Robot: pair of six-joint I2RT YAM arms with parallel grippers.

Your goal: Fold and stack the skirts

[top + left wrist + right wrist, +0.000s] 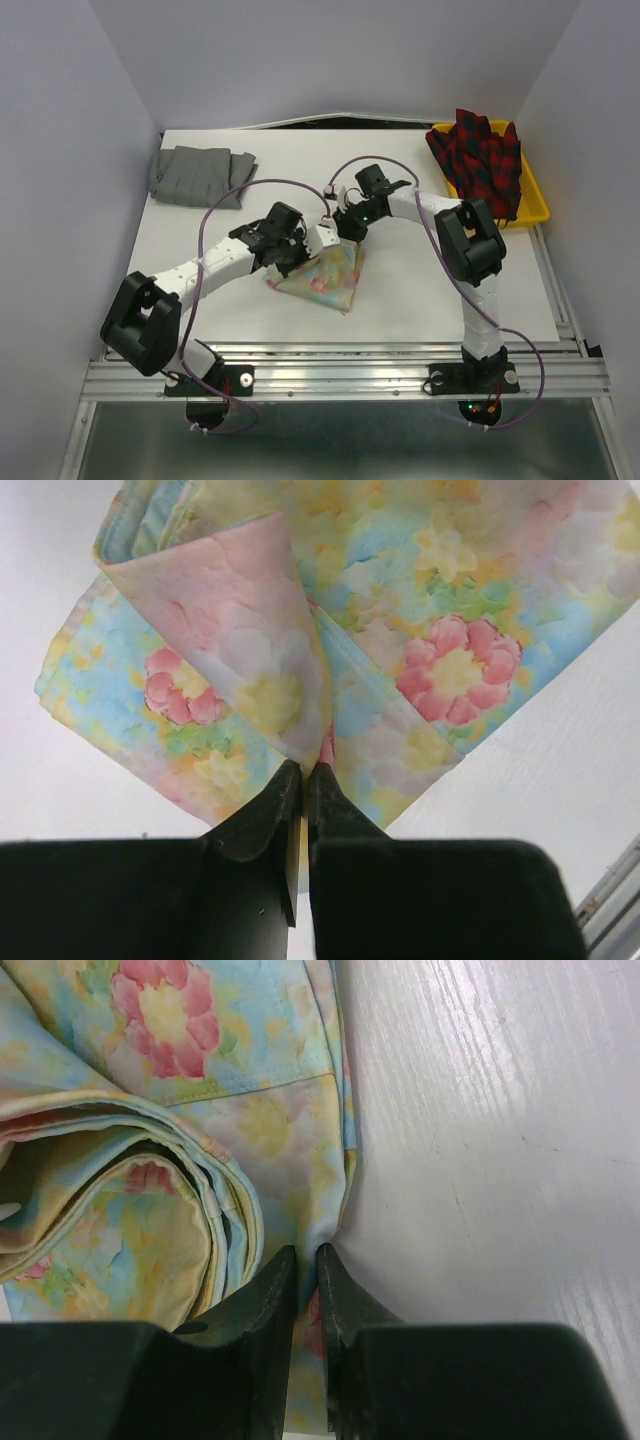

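Pinching the floral skirt's [325,282] far edge: left hand [304,768] and right hand [305,1251].

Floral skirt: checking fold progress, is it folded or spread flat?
Partly folded: the floral skirt shows doubled layers and a turned-over flap, with left claw and right claw each pinching an edge.

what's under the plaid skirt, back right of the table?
The yellow tray. The plaid skirt is heaped in it and drapes over its left side. Only the tray's right and near rims and parts of its far rim show. Its floor is covered, so anything else inside cannot be seen.
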